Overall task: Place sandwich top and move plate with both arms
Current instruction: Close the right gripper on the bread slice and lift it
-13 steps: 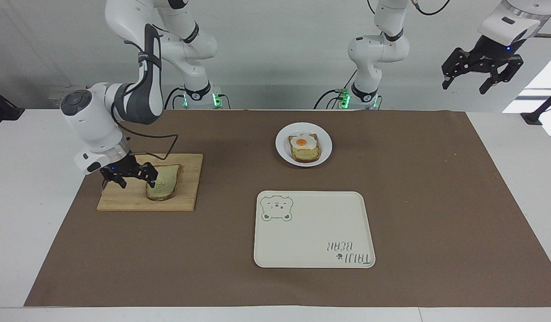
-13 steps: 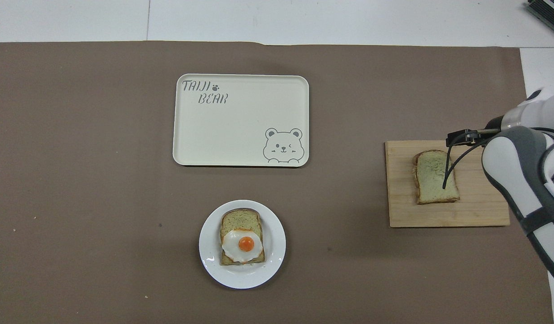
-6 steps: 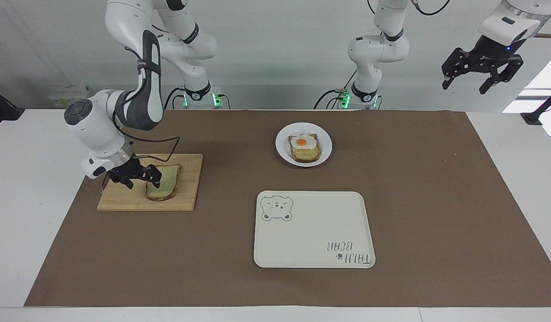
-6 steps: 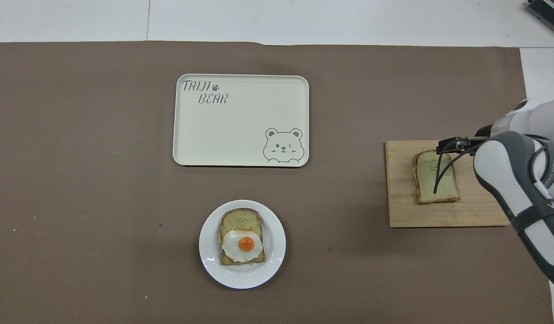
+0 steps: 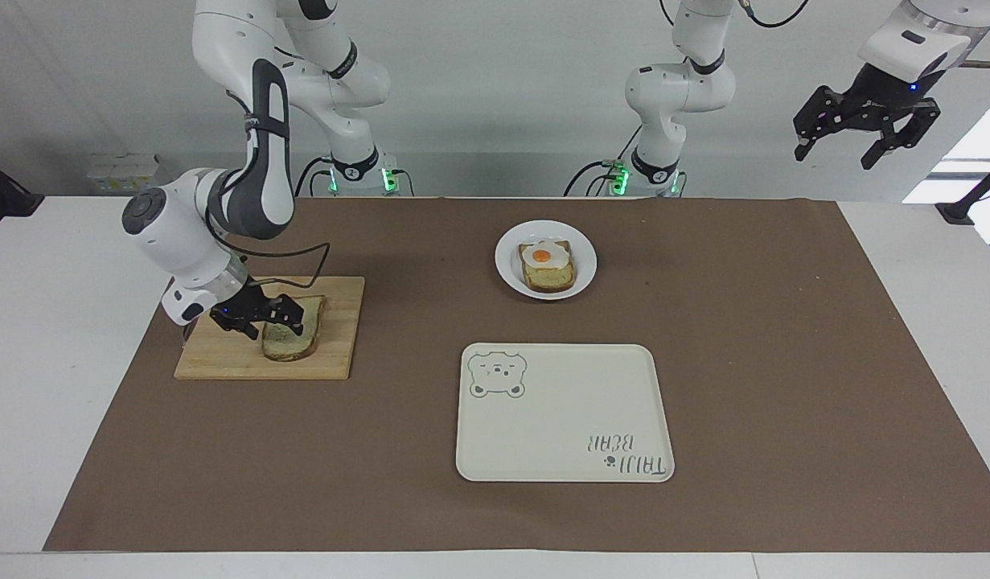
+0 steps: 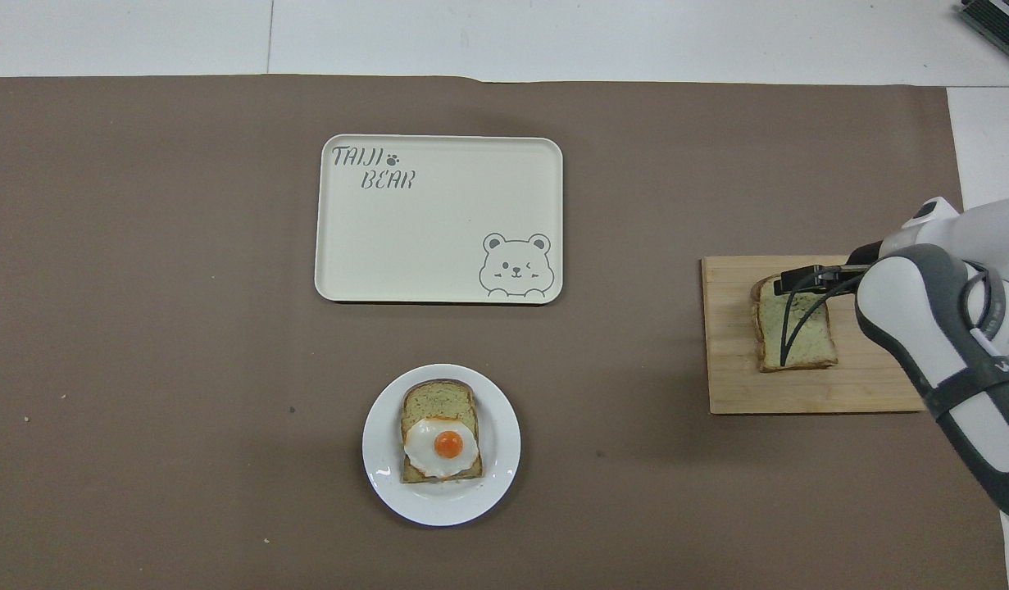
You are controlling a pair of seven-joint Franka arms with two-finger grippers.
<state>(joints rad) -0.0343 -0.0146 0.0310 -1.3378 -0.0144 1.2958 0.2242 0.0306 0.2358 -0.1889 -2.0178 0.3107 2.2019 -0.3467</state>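
Note:
The sandwich top [image 5: 295,344] [image 6: 811,344] lies flat on a wooden cutting board [image 5: 334,354] [image 6: 734,385] toward the right arm's end of the table. My right gripper [image 5: 271,322] is open and low over the slice's edge; I cannot tell whether it touches. In the overhead view the right arm hides part of that gripper. The white plate [image 5: 585,265] [image 6: 504,447] sits close to the robots and holds a bread slice with a fried egg [image 5: 543,257] [image 6: 443,447]. My left gripper [image 5: 864,137] waits open, raised high over the left arm's end of the table.
A cream tray with a bear drawing [image 5: 563,414] [image 6: 438,221] lies farther from the robots than the plate. A brown mat [image 5: 784,362] covers most of the table. The right arm's cable [image 6: 791,332] hangs across the slice.
My right gripper has come down toward the board and shifted slightly toward the left arm's end, from beside the slice to over its edge. The left arm, plate and tray have not moved.

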